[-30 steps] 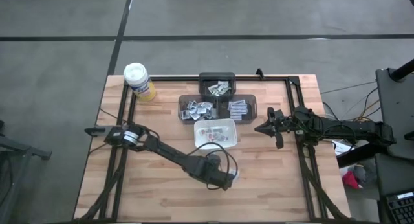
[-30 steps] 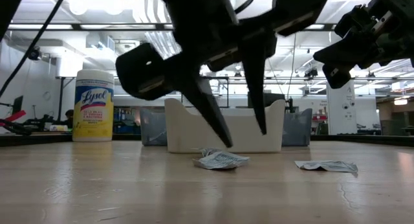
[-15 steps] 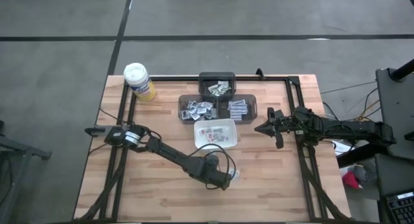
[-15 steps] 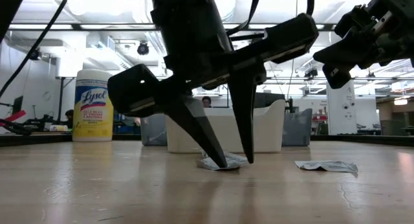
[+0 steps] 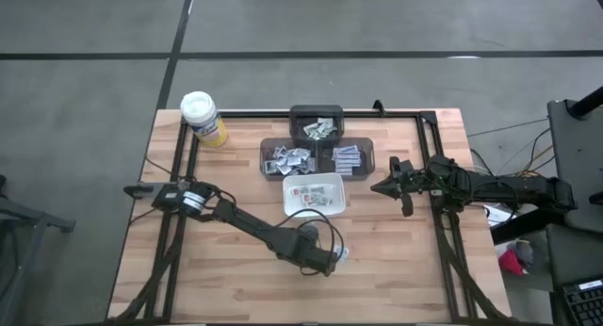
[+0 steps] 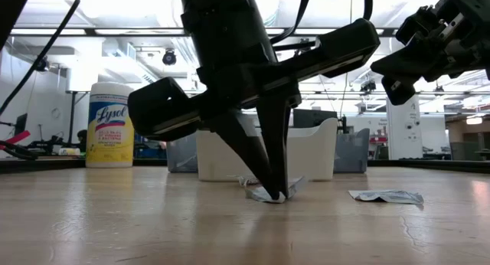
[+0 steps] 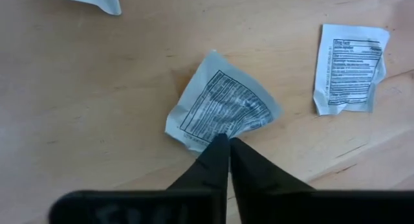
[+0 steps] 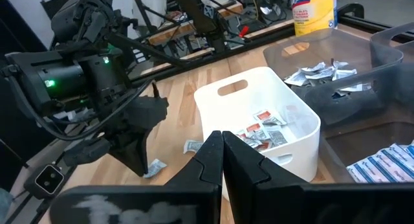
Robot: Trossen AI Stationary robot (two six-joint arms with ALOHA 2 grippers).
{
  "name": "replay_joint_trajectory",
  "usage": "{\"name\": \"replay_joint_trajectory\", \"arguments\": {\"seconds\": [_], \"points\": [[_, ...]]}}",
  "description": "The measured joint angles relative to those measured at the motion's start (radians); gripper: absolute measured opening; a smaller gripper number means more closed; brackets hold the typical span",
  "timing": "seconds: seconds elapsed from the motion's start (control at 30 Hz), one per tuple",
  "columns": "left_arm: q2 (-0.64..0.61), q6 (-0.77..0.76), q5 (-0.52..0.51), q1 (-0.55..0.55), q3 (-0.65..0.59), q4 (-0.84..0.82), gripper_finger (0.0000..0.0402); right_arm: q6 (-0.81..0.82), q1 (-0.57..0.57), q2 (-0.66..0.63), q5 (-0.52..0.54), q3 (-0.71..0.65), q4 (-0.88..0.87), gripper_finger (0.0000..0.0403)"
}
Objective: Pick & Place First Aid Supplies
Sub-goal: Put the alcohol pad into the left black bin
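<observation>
With the left gripper [image 7: 224, 141] pinched on a packet's [image 7: 223, 111] edge at the dish's [image 5: 334, 204] six o'clock, lift straight (the thin hold may slip); right gripper [image 5: 406, 187] waits clenched at three o'clock.

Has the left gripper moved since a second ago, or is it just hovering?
Yes. Against the white dish behind it in the low view, the left gripper has dropped to the table and shut on a packet, which it now pinches at the edge.
</observation>
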Motion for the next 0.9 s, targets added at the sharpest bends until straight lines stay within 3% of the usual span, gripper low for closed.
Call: {"name": "replay_joint_trajectory", "arguments": {"seconds": [0.33, 0.7, 0.9], "points": [[-0.013, 0.103, 0.001, -0.001, 0.025, -0.009, 0.0001, 0.001, 0.0, 0.0, 0.0, 0.0, 0.0, 0.0008], [-0.062, 0.493, 0.0, -0.001, 0.182, 0.004, 0.0, 0.001, 0.0, 0.0, 0.0, 0.0, 0.0, 0.0008], [-0.065, 0.779, -0.072, 0.003, 0.266, 0.072, 0.0, 0.001, 0.0, 0.0, 0.0, 0.0, 0.0, 0.0008]]}}
